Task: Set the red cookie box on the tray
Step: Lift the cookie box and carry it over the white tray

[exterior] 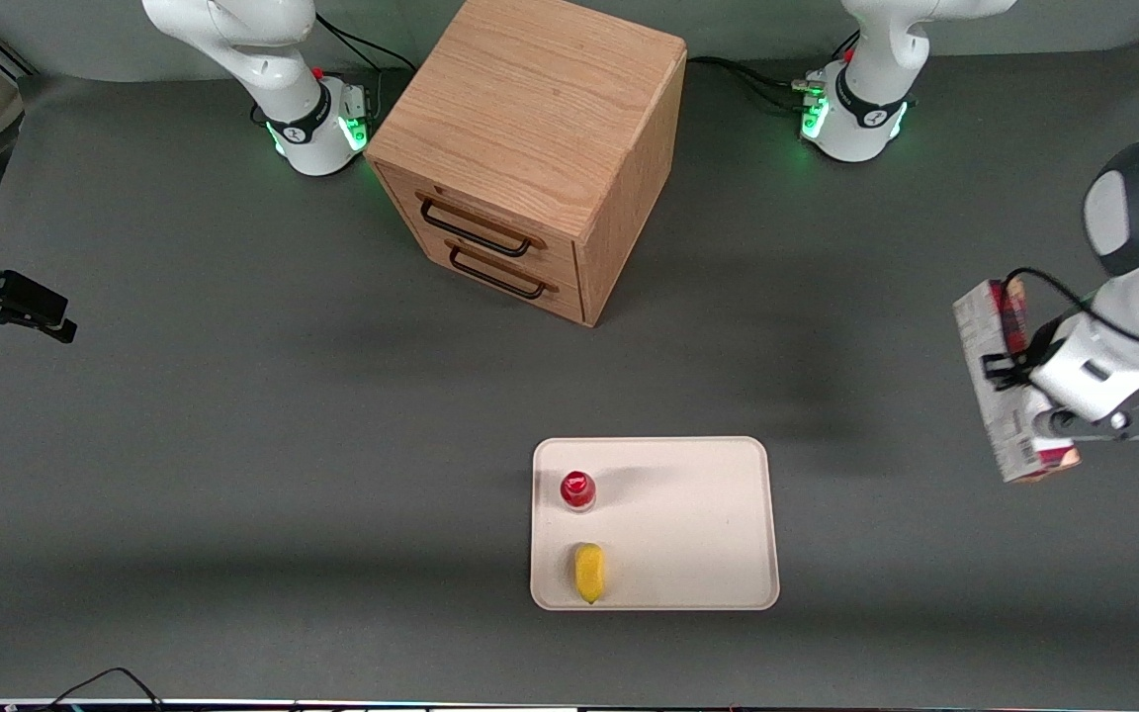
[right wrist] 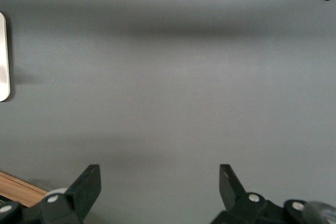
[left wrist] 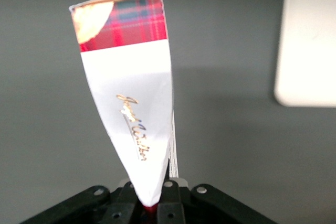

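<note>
The red cookie box (exterior: 985, 336) hangs in the air above the dark table, toward the working arm's end, with my left gripper (exterior: 1007, 372) shut on it near its middle. In the left wrist view the box (left wrist: 134, 108) sticks out from between the gripper (left wrist: 152, 205) jaws, a white face with gold script and a red tartan end. The cream-white tray (exterior: 698, 524) lies flat on the table, nearer the front camera and well to the side of the box. A corner of the tray (left wrist: 310, 40) shows in the left wrist view, apart from the box.
On the tray stand a small red-capped bottle (exterior: 577, 489) and a yellow fruit (exterior: 588, 572), both along the edge toward the parked arm. A wooden drawer cabinet (exterior: 530, 148) stands farther from the front camera.
</note>
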Motion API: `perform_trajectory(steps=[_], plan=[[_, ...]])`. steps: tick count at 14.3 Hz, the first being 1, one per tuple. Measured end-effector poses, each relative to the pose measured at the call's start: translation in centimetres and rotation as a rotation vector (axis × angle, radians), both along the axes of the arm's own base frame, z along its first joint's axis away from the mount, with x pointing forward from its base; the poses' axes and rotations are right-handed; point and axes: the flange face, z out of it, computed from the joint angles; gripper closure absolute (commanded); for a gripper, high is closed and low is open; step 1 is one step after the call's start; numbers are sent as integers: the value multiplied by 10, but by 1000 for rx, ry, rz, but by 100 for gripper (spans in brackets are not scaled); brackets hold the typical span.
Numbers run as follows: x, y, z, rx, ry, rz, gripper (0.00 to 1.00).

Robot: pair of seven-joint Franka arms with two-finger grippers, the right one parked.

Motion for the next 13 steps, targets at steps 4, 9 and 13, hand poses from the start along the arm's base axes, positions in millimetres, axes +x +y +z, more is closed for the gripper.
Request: perform_trajectory(steps=[4,9,13], plan=[[46,-96,-31,-16,11,33,100],[80,-183,-94,-57,-67,-50,100],[89,-208,-161,-70,-99,-88,100]])
